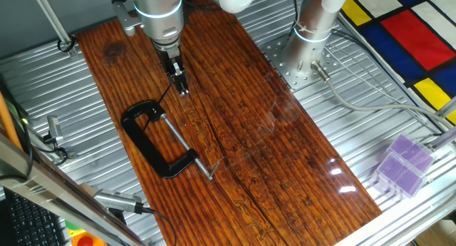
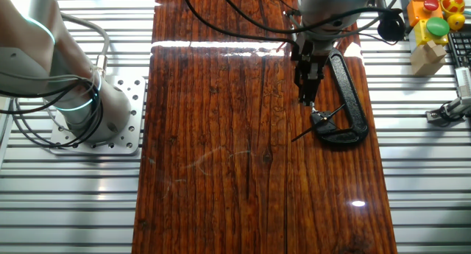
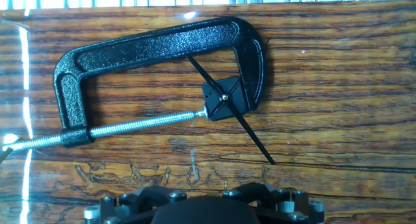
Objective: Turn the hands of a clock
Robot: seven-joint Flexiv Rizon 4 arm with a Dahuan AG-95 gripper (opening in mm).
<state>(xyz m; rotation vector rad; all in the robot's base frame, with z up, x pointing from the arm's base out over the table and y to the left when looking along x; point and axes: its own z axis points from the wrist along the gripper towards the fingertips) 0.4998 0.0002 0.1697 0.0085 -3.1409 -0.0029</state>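
A small black square clock movement [image 3: 224,99] sits in the jaw of a black C-clamp [image 3: 156,45], pressed by the screw [image 3: 136,125] against the fixed end. Its thin black hands [image 3: 255,139] form one slanted line from upper left to lower right across the wood. In the fixed views the clock [image 2: 318,118] lies at the clamp's [image 1: 153,142] end nearest my gripper. My gripper [image 1: 182,89] [image 2: 307,99] hangs just above the board beside the clock, fingers together and empty. In the hand view only the hand's black body [image 3: 208,208] shows; the fingertips are hidden.
The clamp lies on a dark wooden board [image 1: 271,132] on a ribbed metal table. The arm's base [image 1: 313,39] stands at the board's side. A purple box [image 1: 402,164] is at one corner, and coloured blocks [image 2: 434,22] lie off the board.
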